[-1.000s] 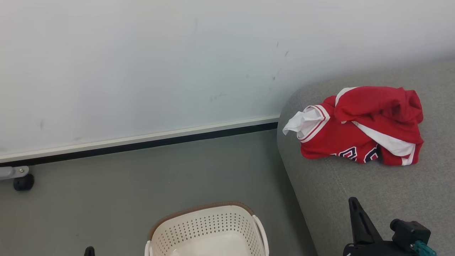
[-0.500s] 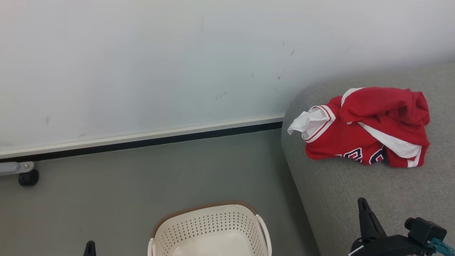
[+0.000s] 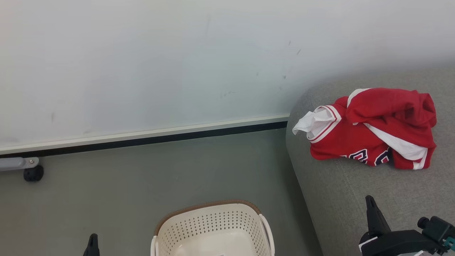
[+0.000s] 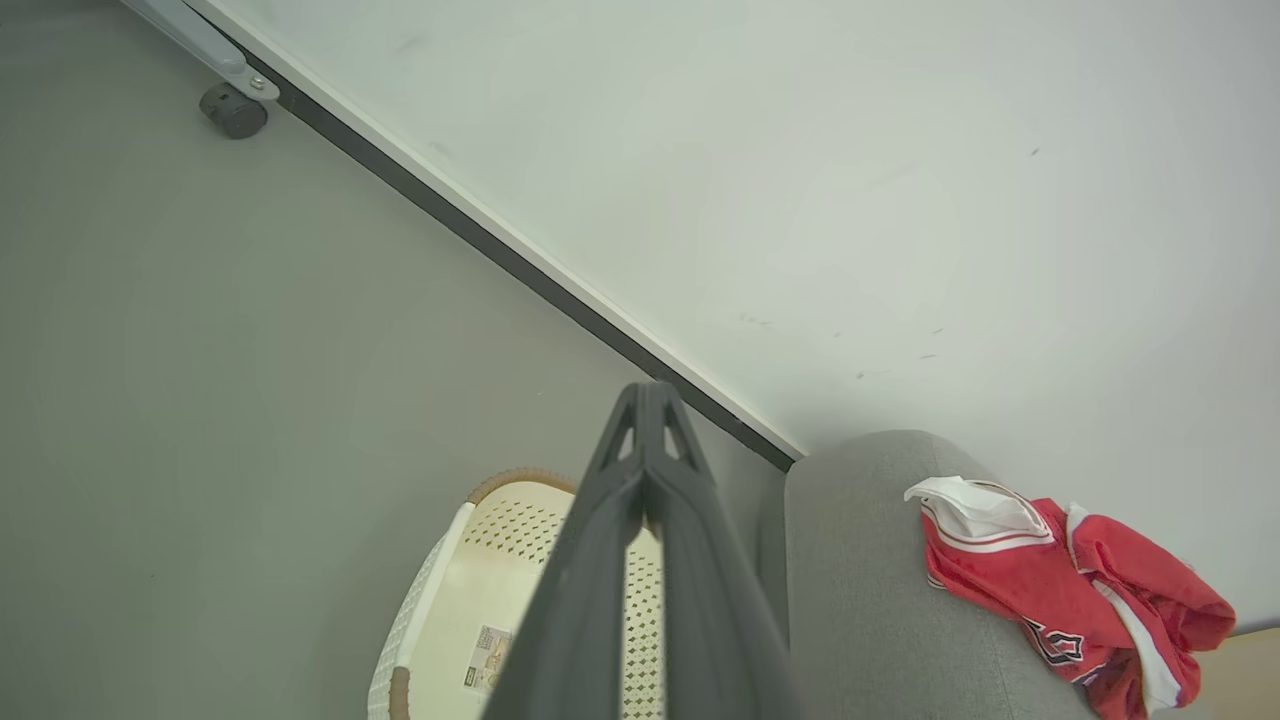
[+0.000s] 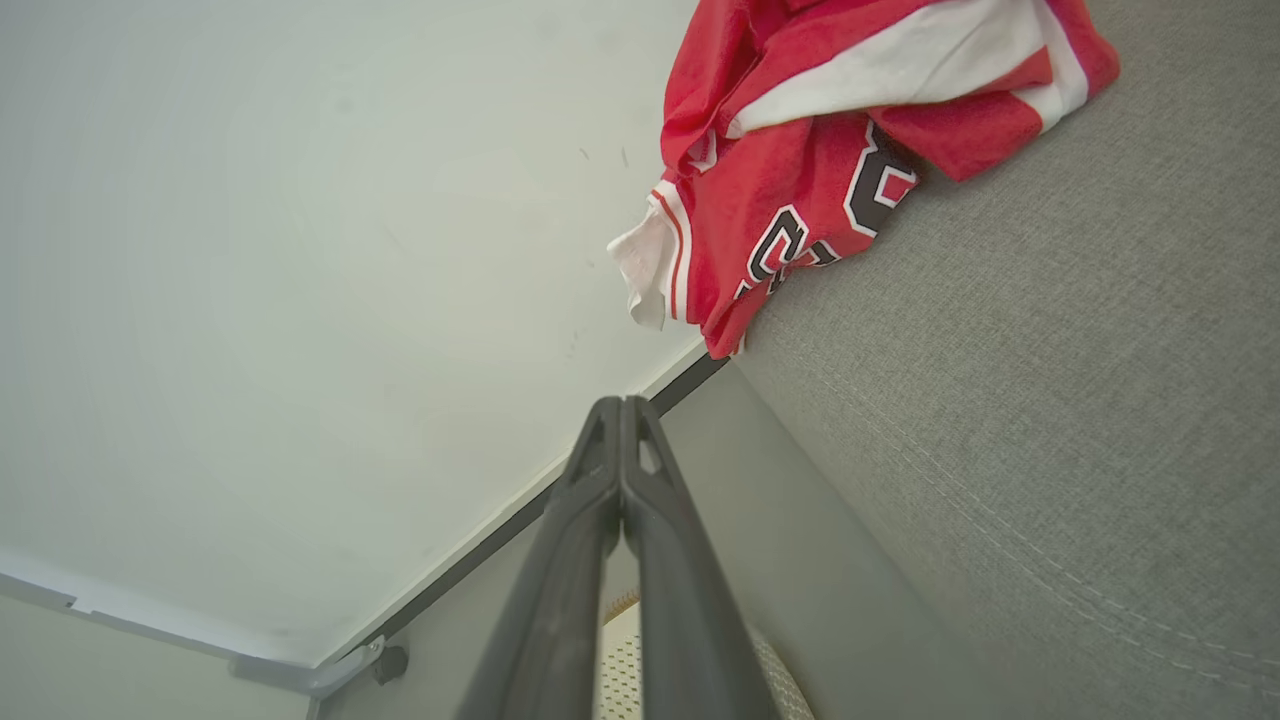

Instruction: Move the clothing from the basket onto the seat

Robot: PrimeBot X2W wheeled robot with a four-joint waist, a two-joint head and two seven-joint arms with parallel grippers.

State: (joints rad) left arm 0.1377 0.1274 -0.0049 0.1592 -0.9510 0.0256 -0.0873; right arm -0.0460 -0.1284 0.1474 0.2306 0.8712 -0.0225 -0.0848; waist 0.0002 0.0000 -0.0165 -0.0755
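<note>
Holding right gripper [image 5: 621, 405] clenched on nothing over the seat [image 3: 355, 199], and left gripper [image 4: 650, 392] pinched shut, empty, over the floor left of the basket [image 3: 213, 224]. Finding clothing [image 3: 369, 131] lying bunched farther back on the seat. Probably risking a slide off that rounded edge if brushing it.

Left gripper [image 4: 648, 395] with long matte dark-grey tapered fingers, triangular cut-outs near tips, right gripper [image 5: 622, 405] alike, black wrist housing [image 3: 398, 241], teal connector [image 3: 449, 243]

Clothing [image 3: 369, 137] on seat [image 3: 355, 199], basket [image 3: 213, 227] left.
</note>
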